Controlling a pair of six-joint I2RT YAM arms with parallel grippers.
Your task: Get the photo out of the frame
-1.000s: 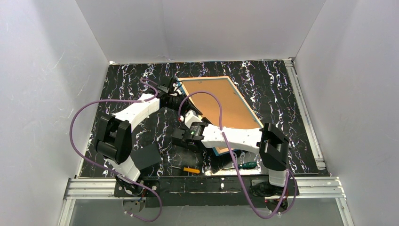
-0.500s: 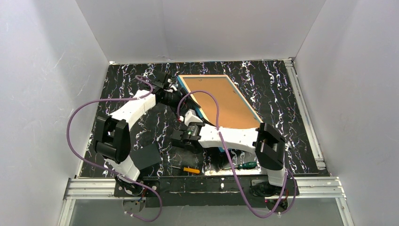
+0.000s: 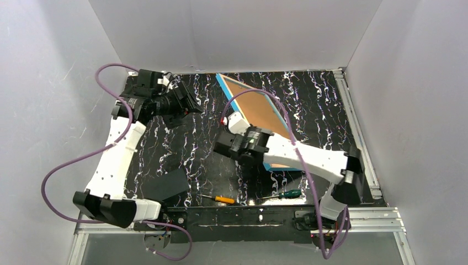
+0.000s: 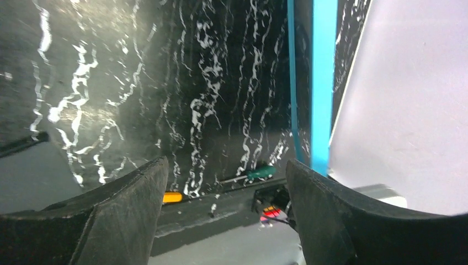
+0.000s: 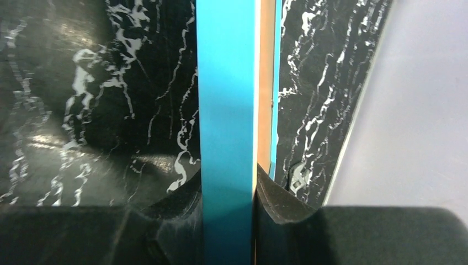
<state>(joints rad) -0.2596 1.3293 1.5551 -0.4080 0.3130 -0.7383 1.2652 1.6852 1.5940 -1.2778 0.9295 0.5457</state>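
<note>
1. Looking down from the top camera, I saw the right gripper (image 3: 232, 119) clamped on the left rail of the frame (image 3: 225, 87). The frame was tilted up off the black marbled table (image 3: 320, 99), with its brown back toward the camera. The photo was hidden from me.
2. From the same view, the left gripper (image 3: 185, 99) hung well off to the left of that pincer, apart from the frame. A green-handled screwdriver (image 3: 288, 194) and an orange-handled one (image 3: 223, 199) lay on the table, nearer the bases than either pincer.
3. On the left wrist camera, its fingers (image 4: 127, 210) stood wide apart with nothing between them. The frame's blue edge ran as an upright band just past the right finger. Both screwdrivers lay far beyond the gap.
4. On the right wrist camera, one finger (image 5: 176, 210) pressed on each side of the blue rail. The rail ran straight away from the jaws, with a tan strip of the frame's back along its right side.
</note>
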